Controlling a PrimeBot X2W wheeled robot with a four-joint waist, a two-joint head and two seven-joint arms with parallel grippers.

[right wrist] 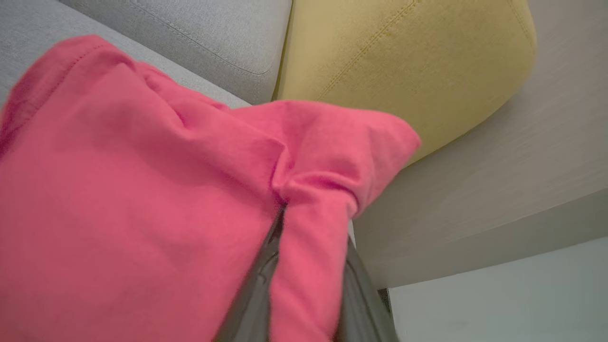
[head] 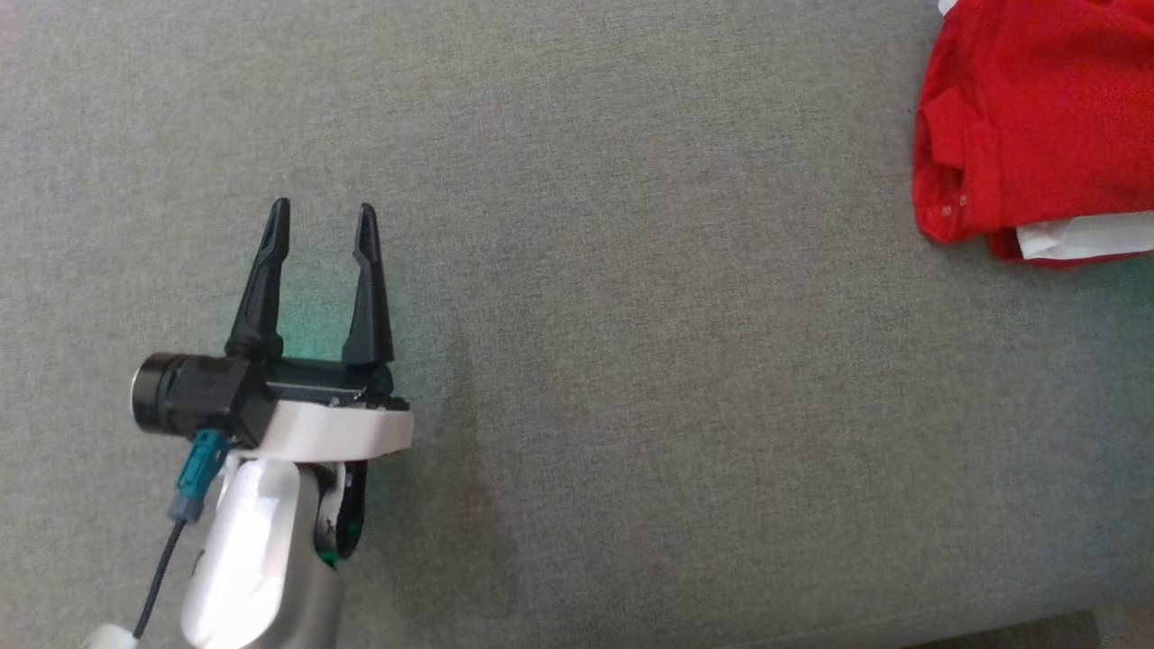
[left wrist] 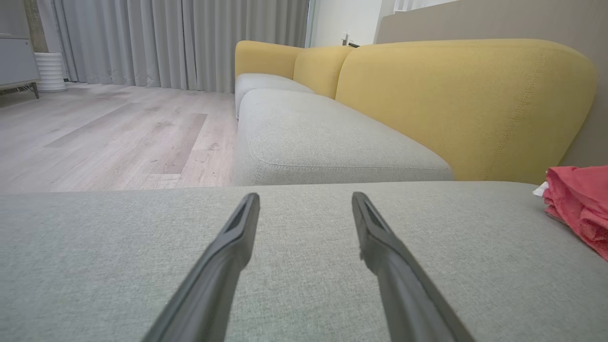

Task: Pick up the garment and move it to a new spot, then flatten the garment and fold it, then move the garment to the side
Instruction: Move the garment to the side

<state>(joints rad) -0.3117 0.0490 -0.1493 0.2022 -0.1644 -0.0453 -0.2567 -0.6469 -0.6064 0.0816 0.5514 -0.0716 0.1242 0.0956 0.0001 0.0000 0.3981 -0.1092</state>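
The garment (head: pixel 1037 126) is red with a white patch, folded into a bundle at the top right of the head view, on the grey cushion. It also shows at the right edge of the left wrist view as a pinkish heap (left wrist: pixel 577 204). In the right wrist view the garment (right wrist: pixel 142 190) covers most of the picture, and my right gripper (right wrist: pixel 308 223) is shut on a fold of it, cloth pinched between the two dark fingers. My left gripper (head: pixel 322 216) stands open over bare cushion at the left, far from the garment, nothing between its fingers (left wrist: pixel 237 232).
I am over a grey sofa seat cushion (head: pixel 631 361). Yellow backrests (left wrist: pixel 456 104) rise behind it, and another grey seat (left wrist: pixel 323 137) follows beyond. Wooden floor (left wrist: pixel 109 133) and grey curtains lie to the left. The cushion's front edge runs along the head view's bottom right corner.
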